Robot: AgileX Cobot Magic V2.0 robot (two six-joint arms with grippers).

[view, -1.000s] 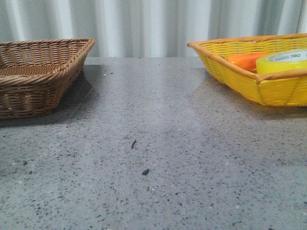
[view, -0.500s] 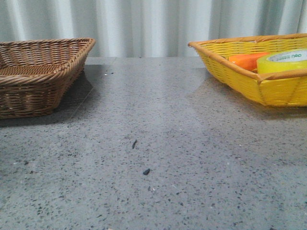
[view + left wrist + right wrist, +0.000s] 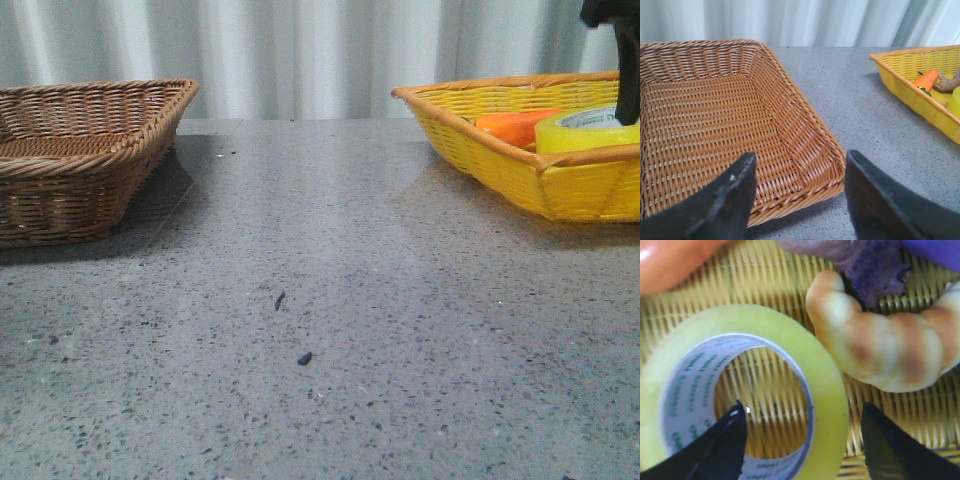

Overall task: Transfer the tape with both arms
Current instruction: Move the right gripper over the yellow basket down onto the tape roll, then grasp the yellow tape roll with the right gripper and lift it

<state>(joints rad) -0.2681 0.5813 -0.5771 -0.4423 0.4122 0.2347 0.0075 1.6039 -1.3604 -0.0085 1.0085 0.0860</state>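
Barely begun, by the look of it: tape (image 3: pixel 590 128) lying flat in the yellow basket (image 3: pixel 520 170) at the right of the worktop (image 3: pixel 330 300), not yet lifted, with pickup, handover and placing all left. Right tool (image 3: pixel 802 440) spread wide, one finger inside the core, one outside the roll wall, gripping nothing. Left tool (image 3: pixel 797 192) wide open and empty above the brown basket (image 3: pixel 715 115). Croissant (image 3: pixel 880 347) beside the tape visible only from the right wrist; carrot (image 3: pixel 512 127) plain from the front.
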